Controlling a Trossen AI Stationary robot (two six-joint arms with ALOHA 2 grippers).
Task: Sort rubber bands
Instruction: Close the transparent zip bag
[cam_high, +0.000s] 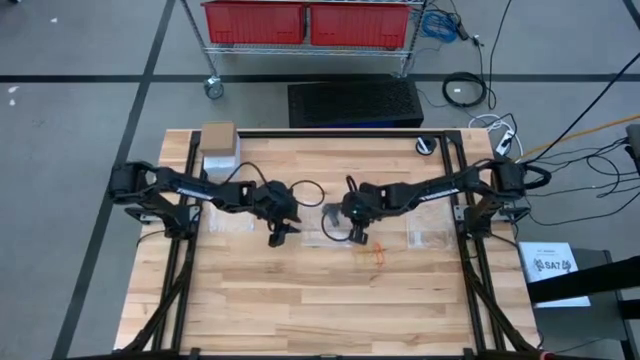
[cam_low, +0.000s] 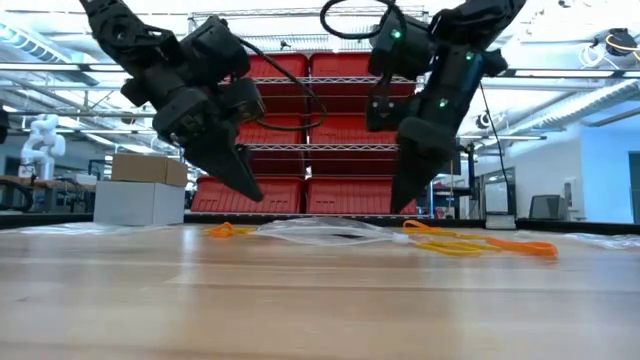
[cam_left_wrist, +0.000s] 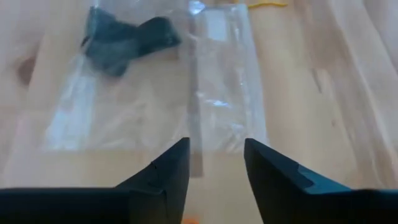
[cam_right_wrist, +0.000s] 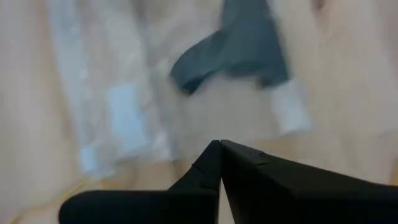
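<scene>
- The right gripper (cam_high: 357, 236) hangs over the middle of the table with its fingers pressed together on nothing that can be made out; the left gripper (cam_high: 279, 236) hovers just beside it, its fingers (cam_left_wrist: 163, 176) parted and empty over a clear bag (cam_left_wrist: 221, 81).
- The table (cam_high: 330, 310) is pale wood planking; flat clear bags lie across its middle, and a small cardboard box (cam_high: 218, 135) sits at a far corner.
- Beyond it stand a wire rack with red bins (cam_high: 255, 22) and loose cables on the floor.
- The rubber bands (cam_low: 470, 243) (orange and yellow ones show best) lie loose on the wood near the right gripper. They look feather-light, limp and stretchy, likely to snag or spring away; pinching one strand at the fingertips seems the best hold.
</scene>
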